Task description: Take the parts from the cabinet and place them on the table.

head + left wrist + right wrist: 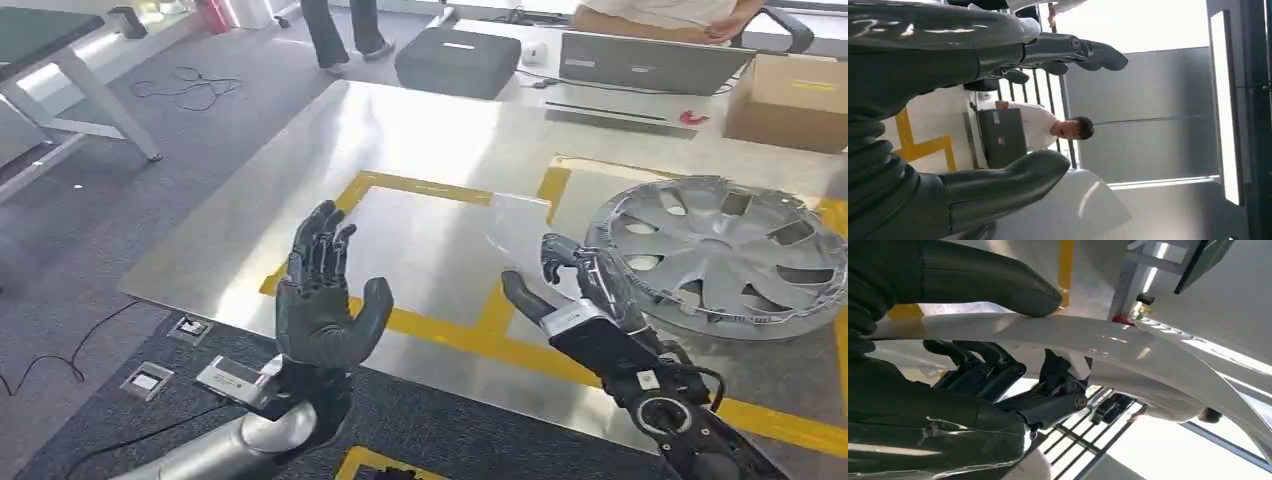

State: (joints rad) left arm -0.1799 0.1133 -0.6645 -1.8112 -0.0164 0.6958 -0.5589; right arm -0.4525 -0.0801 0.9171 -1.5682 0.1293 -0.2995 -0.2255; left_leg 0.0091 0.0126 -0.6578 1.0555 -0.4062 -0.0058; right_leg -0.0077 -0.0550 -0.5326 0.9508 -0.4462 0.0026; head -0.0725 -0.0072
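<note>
A silver wheel cover (720, 250) lies flat on the right of the metal table (400, 140), inside yellow tape lines. My right hand (585, 290) hovers just left of it. In the right wrist view my thumb (998, 282) lies on one face of a glossy white curved part (1108, 342) and my fingers (1013, 375) curl under the other, so the hand grips it. In the head view that part (518, 222) is a pale, near see-through sheet above the table. My left hand (325, 295) is raised over the front edge, upright, fingers spread and empty (998, 190).
Along the table's far edge stand a laptop (650, 60), a cardboard box (790, 95) and a dark case (460, 60). One person (1048, 127) sits behind the laptop and another stands further back (345, 30). Cables (190, 85) and floor sockets (148, 380) lie left.
</note>
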